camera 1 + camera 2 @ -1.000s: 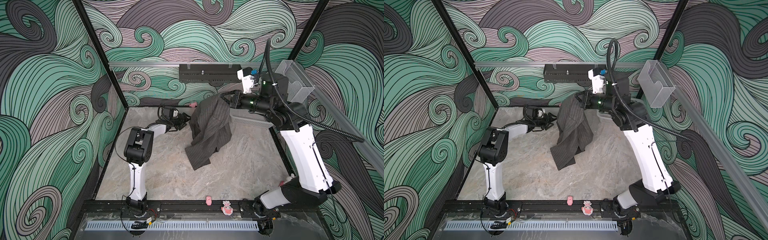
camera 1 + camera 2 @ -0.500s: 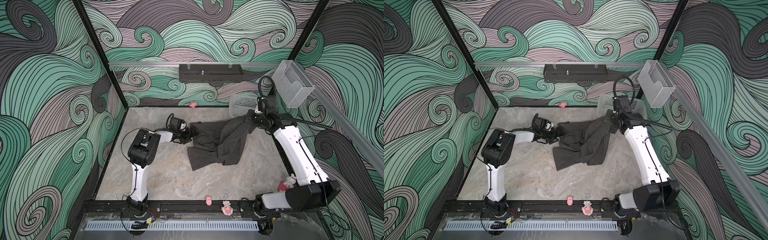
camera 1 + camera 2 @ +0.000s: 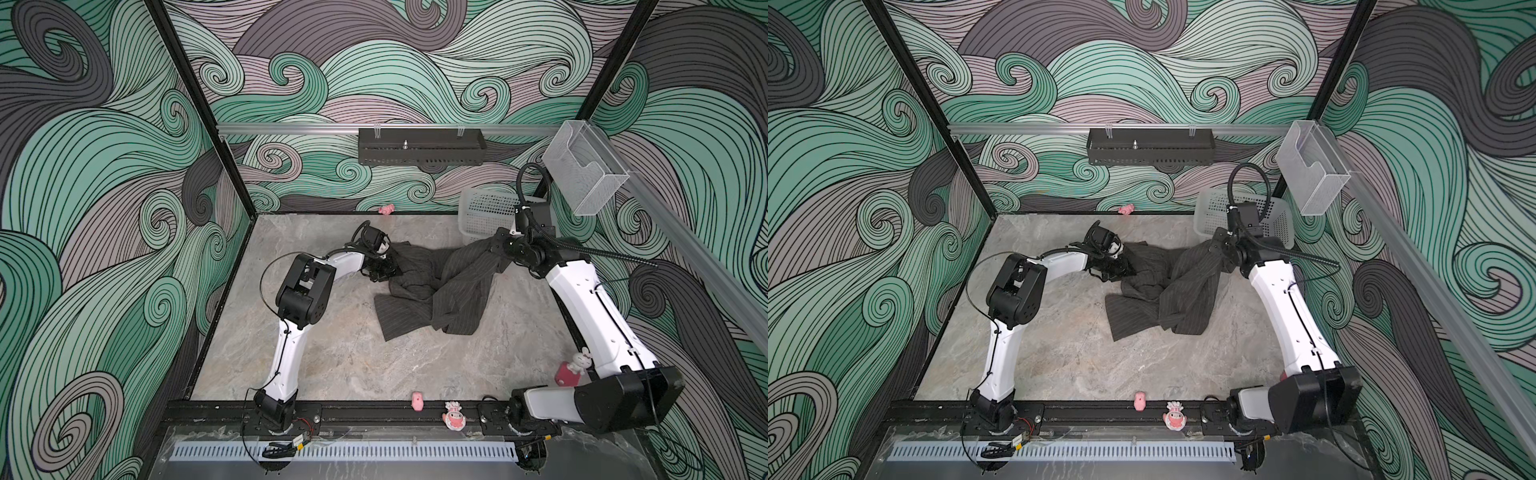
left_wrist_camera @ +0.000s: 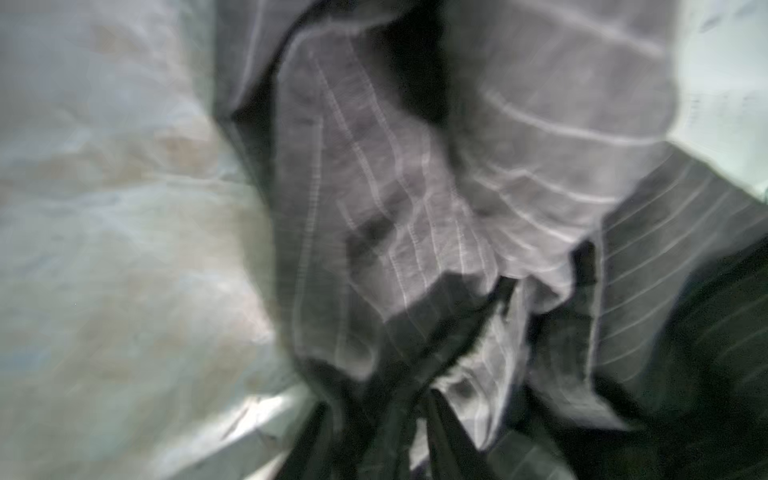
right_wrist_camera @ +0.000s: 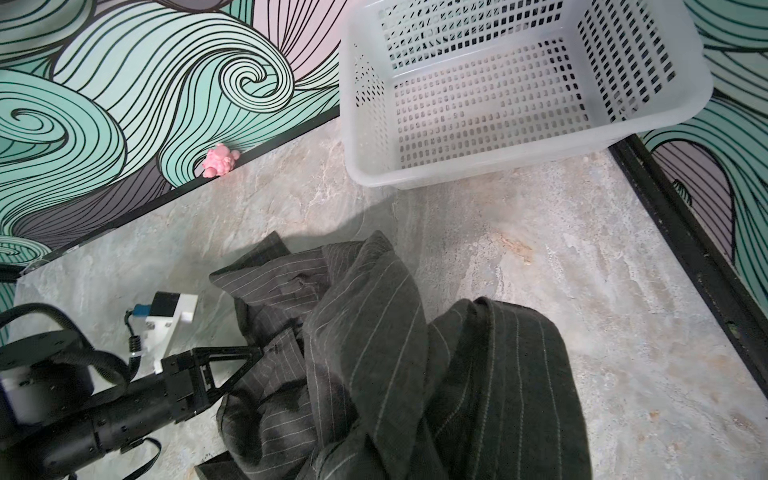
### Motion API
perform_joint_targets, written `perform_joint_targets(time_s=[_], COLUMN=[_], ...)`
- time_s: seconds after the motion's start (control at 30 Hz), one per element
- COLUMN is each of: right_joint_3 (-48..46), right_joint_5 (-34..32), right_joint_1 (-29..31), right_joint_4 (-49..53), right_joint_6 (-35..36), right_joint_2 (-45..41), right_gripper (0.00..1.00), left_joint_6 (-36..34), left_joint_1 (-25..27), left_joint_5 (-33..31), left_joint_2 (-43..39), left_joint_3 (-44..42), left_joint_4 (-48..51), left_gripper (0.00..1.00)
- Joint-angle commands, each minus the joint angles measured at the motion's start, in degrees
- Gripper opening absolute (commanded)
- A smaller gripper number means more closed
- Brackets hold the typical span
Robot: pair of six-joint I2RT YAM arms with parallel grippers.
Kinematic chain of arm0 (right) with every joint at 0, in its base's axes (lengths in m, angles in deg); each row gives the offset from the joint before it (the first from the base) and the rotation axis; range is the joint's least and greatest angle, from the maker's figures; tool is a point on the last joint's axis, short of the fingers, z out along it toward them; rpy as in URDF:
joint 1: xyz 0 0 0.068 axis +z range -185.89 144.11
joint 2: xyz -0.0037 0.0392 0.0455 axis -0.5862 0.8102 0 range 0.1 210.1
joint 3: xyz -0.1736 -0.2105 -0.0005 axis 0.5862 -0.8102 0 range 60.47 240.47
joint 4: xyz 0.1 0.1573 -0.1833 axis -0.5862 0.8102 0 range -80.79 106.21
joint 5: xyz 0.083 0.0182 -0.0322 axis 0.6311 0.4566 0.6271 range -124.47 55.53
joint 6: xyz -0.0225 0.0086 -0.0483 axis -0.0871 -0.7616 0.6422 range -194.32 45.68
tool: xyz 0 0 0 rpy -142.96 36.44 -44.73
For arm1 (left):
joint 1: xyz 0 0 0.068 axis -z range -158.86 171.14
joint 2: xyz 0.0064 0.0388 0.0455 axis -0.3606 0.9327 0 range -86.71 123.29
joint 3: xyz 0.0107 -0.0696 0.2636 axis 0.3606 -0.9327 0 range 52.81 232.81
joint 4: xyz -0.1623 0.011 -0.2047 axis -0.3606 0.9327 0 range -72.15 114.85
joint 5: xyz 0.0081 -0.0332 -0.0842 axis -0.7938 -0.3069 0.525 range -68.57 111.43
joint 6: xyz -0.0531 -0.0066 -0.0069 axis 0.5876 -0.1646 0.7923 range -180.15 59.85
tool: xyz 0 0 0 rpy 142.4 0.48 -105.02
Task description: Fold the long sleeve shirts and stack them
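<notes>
A marbled grey table (image 3: 332, 353) fills the floor of a booth with green and mauve swirl walls. A white mesh basket (image 3: 484, 208) stands at the table's upper right, and the right wrist view shows nothing inside it.

In both top views the dark pinstriped shirt (image 3: 436, 291) lies crumpled in the upper middle of the table, between the two arms. Its right end rises off the surface to the right gripper (image 3: 496, 247), whose jaws are closed tight on that bunch of cloth. The rest sags down and spreads in loose, overlapping folds toward the middle of the frame.

The left gripper (image 3: 384, 270) sits at the shirt's left edge, its fingers pushed into the cloth. The left wrist view is badly blurred. A fold seems to lie between the fingers there, but I cannot tell whether they have pinched it or are only partly closed around it.

The task looks to be at its very start. The shirt is not yet spread flat, no sleeve is turned in, no fold is made and there is no stack anywhere. What remains is to stretch the shirt out between the two arms, lay it flat, fold the sleeves and body, and set it down as the base of a pile. Only this one shirt is in sight.
</notes>
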Motion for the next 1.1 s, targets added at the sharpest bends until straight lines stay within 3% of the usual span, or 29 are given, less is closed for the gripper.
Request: perform_joint_targets(time_s=[0.0, 0.03, 0.07, 0.27, 0.4, 0.53, 0.7, 0.83, 1.07], right_joint_3=[-1.4, -1.7, -2.0, -3.0, -2.6, -0.3, 0.2, -0.7, -4.6], right_joint_5=[3.2, 3.8, 4.2, 8.4, 11.8, 14.5, 13.8, 12.9, 10.3], right_joint_1=[-0.1, -0.1, 0.0, 1.3, 4.7, 8.7, 9.6, 9.6, 9.5], right_joint_4=[-1.6, -1.7, -1.9, -4.3, -7.3, -10.9, -14.4, -14.5, -16.3], right_joint_6=[-1.6, -1.7, -1.8, -3.6, -5.9, -9.0, -11.8, -11.0, -6.3], right_joint_2=[-2.5, -3.0, -3.3, -4.1, -3.0, -0.1, 2.1, 5.4, 11.7], right_gripper=[0.0, 0.0, 0.0, 0.0, 0.0, 0.0, 0.0, 0.01, 0.03], left_joint_6=[-2.6, -2.5, -2.2, -2.1, -3.7, -8.1, -14.3, -17.3, -15.9], left_joint_1=[0.1, -0.3, -0.9, -7.3, -14.5, -22.1, -26.9, -28.1, -28.5], left_joint_5=[0.3, 1.5, 2.4, 2.1, -1.0, -3.6, -10.5, -14.3, -14.7], left_joint_2=[0.9, -0.3, -1.9, -15.0, -23.4, -30.2, -37.0, -35.5, -29.9], left_joint_3=[0.2, -0.7, -1.8, -7.1, -8.4, -3.2, 5.0, 9.5, 2.9], left_joint_4=[6.7, 6.1, 5.6, 6.7, 11.8, 20.6, 27.9, 34.7, 34.3], left_gripper=[0.14, 0.04, 0.0, 0.0, 0.0, 0.0, 0.0, 0.0, 0.0])
